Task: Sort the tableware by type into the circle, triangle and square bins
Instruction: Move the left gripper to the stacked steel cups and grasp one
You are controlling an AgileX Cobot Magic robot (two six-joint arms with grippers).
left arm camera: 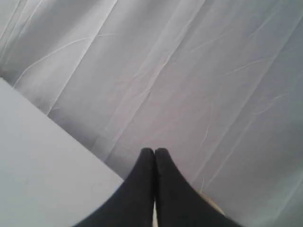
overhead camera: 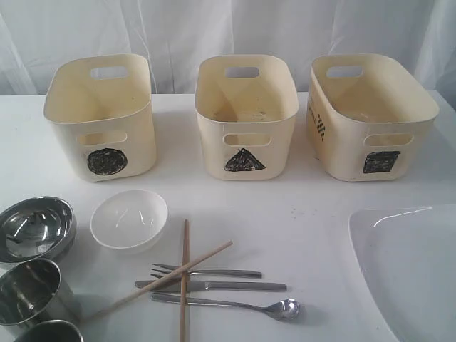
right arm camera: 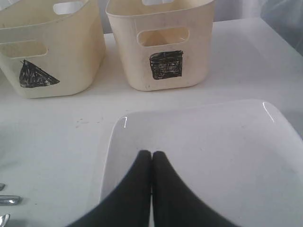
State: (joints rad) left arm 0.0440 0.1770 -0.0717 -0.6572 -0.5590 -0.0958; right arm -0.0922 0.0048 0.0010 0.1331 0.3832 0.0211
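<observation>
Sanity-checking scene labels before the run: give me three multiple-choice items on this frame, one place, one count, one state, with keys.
1. Which mark is on the middle bin of the row? A circle; B triangle; C square.
2. How many wooden chopsticks lie on the table? A one; B four; C two.
3. How do the right gripper's jaws stand? A shut, empty; B wide open; C half open.

Key:
1 B: a black triangle is scribbled on its front.
2 C: two sticks cross each other.
3 A: the jaws meet with nothing between them.
</observation>
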